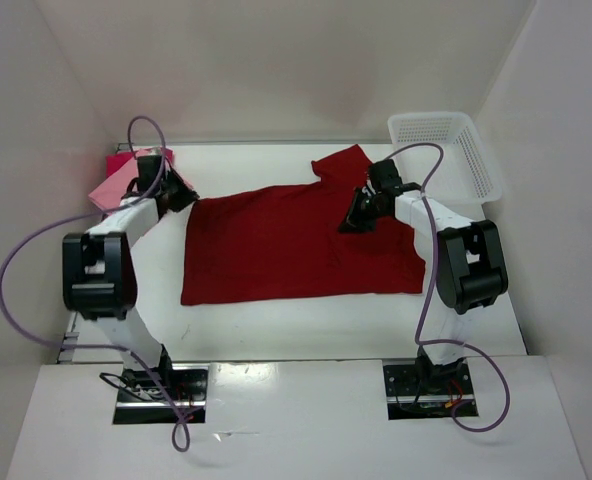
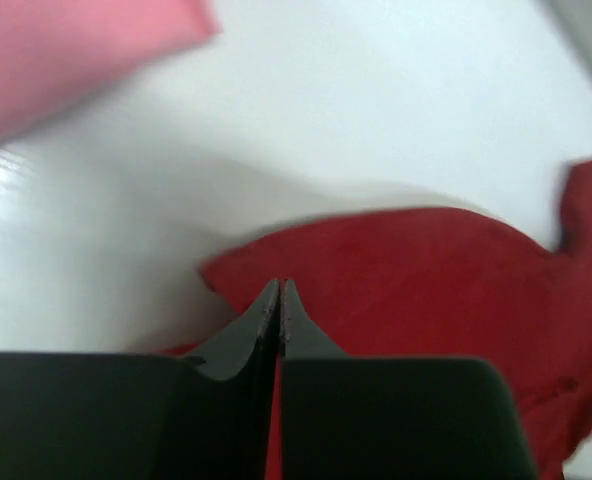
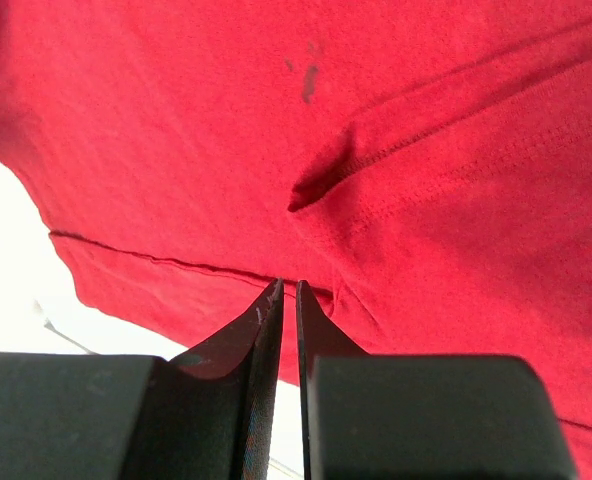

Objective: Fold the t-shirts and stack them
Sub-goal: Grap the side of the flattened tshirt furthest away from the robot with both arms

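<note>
While reaching in from both sides of the white desk, holding both tools shut and empty above the dark crimson t-shirt. Lying spread and mostly flat across the middle of the desk, stretching from left to right, with one short sleeve pointing toward the far edge.

Holding the left tool empty above the shirt's far-left corner, with its fingers pressing tight together and a thin strip of red cloth showing between them in the left wrist view. Running off from there to the right and toward the near edge, the whole rest of the shirt.

Holding the right tool empty above the shirt's right part, just on the near side of that far sleeve and well inside the cloth's outline in the top view. Seeing, in the right wrist view, its two fingers standing almost together with only a slit between them. Also seeing a stitched edge of the cloth showing beneath the tips, a small pucker rising just beyond them, and bare desk showing at the lower left.

Seeing also the light pink t-shirt lying folded in the far-left corner of the desk, just behind the left tool and apart from the crimson one. Touching it on the far side, the bright magenta-red t-shirt; not telling whether partly under it. Noting a white lattice basket standing at the far-right corner, not touching the crimson shirt.
</note>
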Available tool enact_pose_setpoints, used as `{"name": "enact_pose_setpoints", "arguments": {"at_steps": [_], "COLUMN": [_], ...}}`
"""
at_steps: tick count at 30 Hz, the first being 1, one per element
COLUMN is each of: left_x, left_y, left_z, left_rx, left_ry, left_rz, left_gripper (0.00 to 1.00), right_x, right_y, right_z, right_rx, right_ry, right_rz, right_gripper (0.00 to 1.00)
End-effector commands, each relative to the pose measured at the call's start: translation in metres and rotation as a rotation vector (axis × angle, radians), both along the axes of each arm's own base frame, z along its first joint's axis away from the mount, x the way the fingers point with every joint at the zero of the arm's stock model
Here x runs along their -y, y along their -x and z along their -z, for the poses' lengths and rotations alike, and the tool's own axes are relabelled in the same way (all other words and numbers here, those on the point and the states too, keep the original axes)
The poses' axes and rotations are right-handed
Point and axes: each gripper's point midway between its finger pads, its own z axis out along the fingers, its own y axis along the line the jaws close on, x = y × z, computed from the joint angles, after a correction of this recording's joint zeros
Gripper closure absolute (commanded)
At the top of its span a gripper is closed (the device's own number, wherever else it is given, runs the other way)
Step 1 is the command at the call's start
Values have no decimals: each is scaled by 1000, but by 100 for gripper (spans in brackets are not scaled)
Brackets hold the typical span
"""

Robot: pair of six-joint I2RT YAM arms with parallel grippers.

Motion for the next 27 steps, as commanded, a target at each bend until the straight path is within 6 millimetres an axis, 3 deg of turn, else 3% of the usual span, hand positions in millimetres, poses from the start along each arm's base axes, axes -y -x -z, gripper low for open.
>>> {"name": "enact_pose_setpoints", "arguments": {"at_steps": [1,3,4,5,7,9,13,14,15,16,18,19,20,24,27], "left_x": [21,20,14,9,-10,-15,-16,-13,-6,-3,4,7,8,11,9], "left_y": [7,19,31,33,34,28,6,2,1,-4,-1,-2,4,5,10], "left_z": [-89,-94,-91,-94,-91,-85,-64,-56,-27,-23,8,11,26,41,49], "left_rx": [262,295,286,284,270,246,200,177,101,86,9,10,-21,-60,-91], "left_ry": [-38,-82,-100,-119,-134,-135,-134,-121,-93,-78,-40,-18,-6,10,-2], "left_rz": [39,42,16,-12,-60,-69,-67,-50,-14,3,18,26,17,30,29], "left_gripper": [86,63,37,30,24,24,33,35,37,39,46,47,49,63,65], "right_x": [-4,-3,-3,-3,-3,-3,-3,-3,-3,-3,-3,-3,-3,-1,0], "right_y": [-16,-13,-11,-11,-11,-11,-13,-13,-13,-13,-13,-11,-11,-6,-7], "right_z": [-27,-20,-17,-17,-17,-13,-16,-16,-16,-16,-20,-17,-17,-11,-10], "right_rx": [99,81,72,72,72,63,72,76,76,76,87,78,78,60,62], "right_ry": [-29,-25,-23,-23,-23,-21,-23,-19,-19,-19,-21,-19,-19,-15,-8], "right_rz": [-15,-15,-15,-15,-15,-14,-15,-22,-22,-22,-22,-22,-22,-22,-17], "right_gripper": [86,86,86,86,86,86,86,86,86,86,85,85,85,85,85]}}
